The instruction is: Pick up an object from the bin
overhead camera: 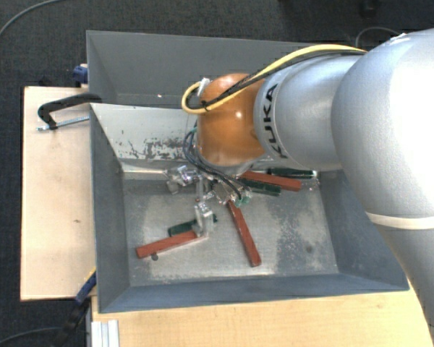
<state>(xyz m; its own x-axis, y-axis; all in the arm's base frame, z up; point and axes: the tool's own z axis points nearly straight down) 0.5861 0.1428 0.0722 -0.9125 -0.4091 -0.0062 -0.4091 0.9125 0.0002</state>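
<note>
My gripper [202, 212] hangs low in the middle of the bin, under the arm's orange cover. Right beneath it lies a long red-brown tool [166, 245] with a dark green piece [182, 230] at its right end; the gripper's tip is at that end, and I cannot tell whether it touches. A second red-brown stick [244, 235] runs diagonally just right of the gripper. A third red and dark green tool [276, 182] lies toward the back right, partly under the arm.
The arm reaches in from the right and covers the bin's right rear part. The grey floor shows at the front right and far left. Sloped walls enclose the bin on all sides.
</note>
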